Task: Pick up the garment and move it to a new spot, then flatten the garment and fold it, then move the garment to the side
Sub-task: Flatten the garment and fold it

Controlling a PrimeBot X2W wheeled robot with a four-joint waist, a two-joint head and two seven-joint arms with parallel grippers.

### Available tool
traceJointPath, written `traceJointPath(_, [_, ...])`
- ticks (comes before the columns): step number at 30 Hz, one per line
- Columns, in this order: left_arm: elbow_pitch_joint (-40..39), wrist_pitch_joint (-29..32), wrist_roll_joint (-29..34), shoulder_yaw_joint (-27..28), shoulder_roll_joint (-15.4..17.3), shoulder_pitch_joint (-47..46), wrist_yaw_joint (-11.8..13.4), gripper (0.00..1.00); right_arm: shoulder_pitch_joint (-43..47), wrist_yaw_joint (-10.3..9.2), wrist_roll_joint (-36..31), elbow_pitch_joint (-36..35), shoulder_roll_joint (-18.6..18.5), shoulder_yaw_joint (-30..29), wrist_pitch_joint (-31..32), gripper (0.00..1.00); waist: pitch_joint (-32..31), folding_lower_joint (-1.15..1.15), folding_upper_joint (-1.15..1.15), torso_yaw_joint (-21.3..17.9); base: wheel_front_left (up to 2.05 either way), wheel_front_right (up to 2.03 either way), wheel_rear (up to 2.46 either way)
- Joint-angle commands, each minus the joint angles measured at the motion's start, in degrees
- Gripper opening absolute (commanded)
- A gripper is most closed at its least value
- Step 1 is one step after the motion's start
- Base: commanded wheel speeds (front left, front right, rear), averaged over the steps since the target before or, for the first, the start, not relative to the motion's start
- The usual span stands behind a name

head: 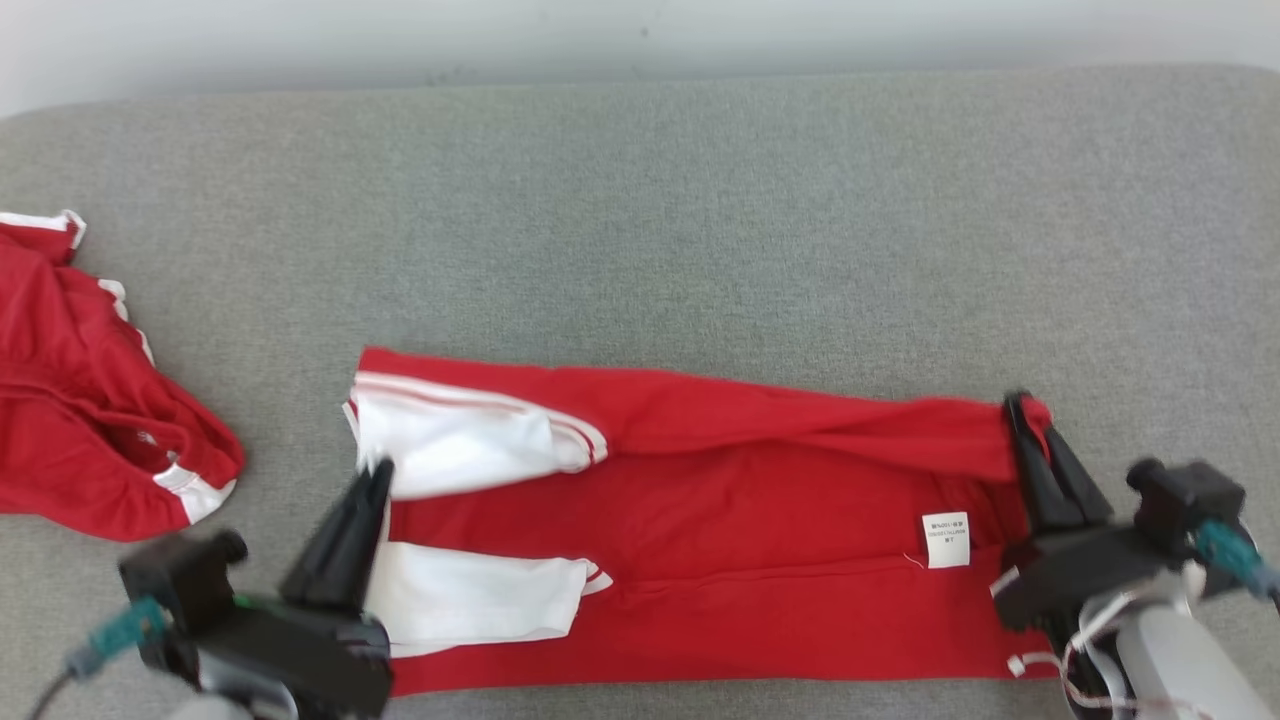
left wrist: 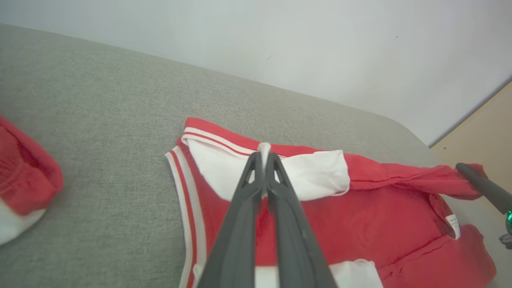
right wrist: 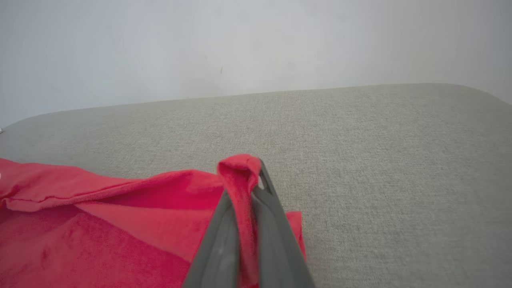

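Garment (head: 760,520), red with white sleeves, lies stretched lengthwise on the near half of the grey cushioned surface (head: 640,200), one long edge toward the robot. Left gripper (head: 378,475) is clenched on the garment's left end; the left wrist view shows a scrap of white cloth pinched at the fingertips, by the far sleeve (head: 460,445). Right gripper (head: 1020,410) is clamped on the far right corner, with a red fold draped over one finger in the right wrist view. Reading: a grip at each end holds the cloth taut between the arms, so the far strip can travel as one straight line, likely for a lengthwise fold toward the robot. That strip already looks doubled over along the far edge. Near sleeve (head: 470,600) lies loose on top of the body and could shift or bunch when the cloth is lifted. White label (head: 945,540) faces up near the right end. A second red garment (head: 80,400) sits heaped at the left edge, well apart, not in the fold's path but taking up side space. Pale wall (right wrist: 256,48) behind
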Motion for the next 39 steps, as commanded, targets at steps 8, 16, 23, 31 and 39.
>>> traceJointPath(8, [-0.06,-0.03,2.57,3.86,-5.34,8.33,-0.91,1.00,7.35,-0.13,0.46,-4.85,1.02,-2.29,-0.32,1.00,-2.77,0.01,0.01,-0.05,0.00,0.00,0.00])
traceJointPath(16, [-2.19,-0.03,9.86,15.64,-10.48,11.14,-1.35,1.00,9.89,-0.13,3.05,-8.34,0.98,-4.35,0.17,1.00,-4.01,0.01,0.01,-0.18,0.00,0.00,0.00])
traceJointPath(23, [-7.44,-0.02,24.49,29.70,-15.90,13.01,-1.84,1.00,10.01,-0.14,2.24,-4.05,1.98,-7.09,3.05,1.00,-4.55,0.01,0.01,0.33,0.00,0.00,0.00])
traceJointPath(31, [-7.94,-0.03,32.21,35.42,-19.84,14.97,-2.77,1.00,8.24,-0.14,0.98,5.06,3.73,-7.10,3.79,1.00,-4.75,0.01,0.01,1.12,0.00,0.00,0.00])
traceJointPath(39, [-6.56,-0.03,33.35,34.68,-20.41,14.74,-2.81,1.00,6.76,-0.13,2.40,12.56,5.13,-3.78,5.04,0.00,-4.82,0.01,0.01,2.02,0.00,0.00,0.00])
